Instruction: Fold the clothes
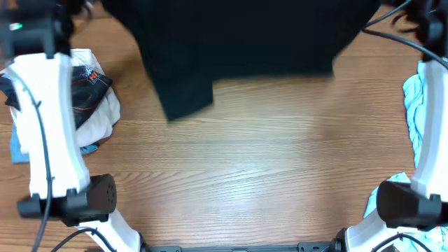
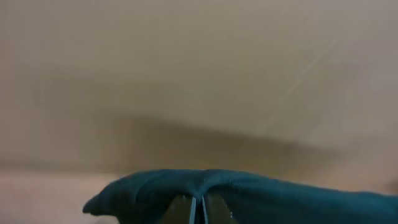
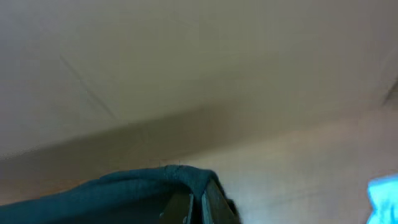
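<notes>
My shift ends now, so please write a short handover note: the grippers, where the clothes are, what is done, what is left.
Left gripper: shut on the dark garment.
Right gripper: shut on the same garment.
The garment is held across the far side of the table, partly out of the overhead view. No finished fold shows.
A pile of clothes lies at the left edge and a light blue cloth at the right, both crumpled.
Left: fold the dark garment, then the rest.
</notes>
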`<state>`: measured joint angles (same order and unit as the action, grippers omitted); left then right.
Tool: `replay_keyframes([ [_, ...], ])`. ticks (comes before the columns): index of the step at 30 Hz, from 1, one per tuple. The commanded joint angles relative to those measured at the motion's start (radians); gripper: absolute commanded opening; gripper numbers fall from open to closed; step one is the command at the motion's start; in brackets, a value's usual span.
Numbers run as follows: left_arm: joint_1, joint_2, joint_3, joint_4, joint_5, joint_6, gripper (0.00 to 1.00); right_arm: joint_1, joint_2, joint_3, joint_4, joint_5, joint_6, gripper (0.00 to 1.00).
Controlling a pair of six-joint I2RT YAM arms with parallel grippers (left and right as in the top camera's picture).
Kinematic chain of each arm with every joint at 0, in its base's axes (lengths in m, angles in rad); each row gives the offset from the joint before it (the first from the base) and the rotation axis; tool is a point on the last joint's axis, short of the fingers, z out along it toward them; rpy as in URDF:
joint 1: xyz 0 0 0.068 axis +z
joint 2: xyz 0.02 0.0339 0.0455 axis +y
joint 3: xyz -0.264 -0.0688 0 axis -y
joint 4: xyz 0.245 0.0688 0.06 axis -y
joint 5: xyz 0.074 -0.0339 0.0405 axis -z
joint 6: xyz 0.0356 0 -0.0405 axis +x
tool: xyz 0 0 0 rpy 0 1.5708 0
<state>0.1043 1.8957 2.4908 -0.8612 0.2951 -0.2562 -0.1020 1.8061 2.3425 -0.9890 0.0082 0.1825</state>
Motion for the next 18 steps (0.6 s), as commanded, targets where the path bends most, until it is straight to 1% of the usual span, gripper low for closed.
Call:
replay_keyframes([
  [1, 0.008, -0.052, 0.153, -0.082, -0.082, 0.024, 0.04, -0.005, -0.039, 0.085, -0.074, 0.094, -0.004, 0.04],
  [3, -0.002, -0.052, 0.161, -0.186, -0.067, 0.025, 0.04, -0.005, -0.035, 0.082, -0.146, 0.104, -0.004, 0.04],
  [5, -0.016, -0.044, 0.144, -0.333, -0.066, 0.026, 0.04, -0.005, -0.019, 0.07, -0.251, 0.108, -0.004, 0.04],
  [8, -0.049, -0.004, 0.108, -0.558, -0.066, 0.061, 0.04, -0.005, 0.009, 0.023, -0.378, 0.108, -0.003, 0.04],
  [10, -0.071, 0.042, 0.074, -0.669, -0.066, 0.076, 0.04, -0.005, 0.025, -0.022, -0.426, 0.108, -0.004, 0.04],
  [12, -0.093, 0.104, 0.02, -0.745, -0.066, 0.097, 0.04, -0.005, 0.047, -0.107, -0.468, 0.107, -0.008, 0.04],
  [14, -0.106, 0.153, -0.037, -0.778, -0.066, 0.111, 0.04, -0.005, 0.056, -0.201, -0.477, 0.106, -0.007, 0.04],
  [18, -0.124, 0.236, -0.16, -0.796, -0.067, 0.127, 0.04, -0.005, 0.056, -0.414, -0.452, 0.104, -0.005, 0.04],
])
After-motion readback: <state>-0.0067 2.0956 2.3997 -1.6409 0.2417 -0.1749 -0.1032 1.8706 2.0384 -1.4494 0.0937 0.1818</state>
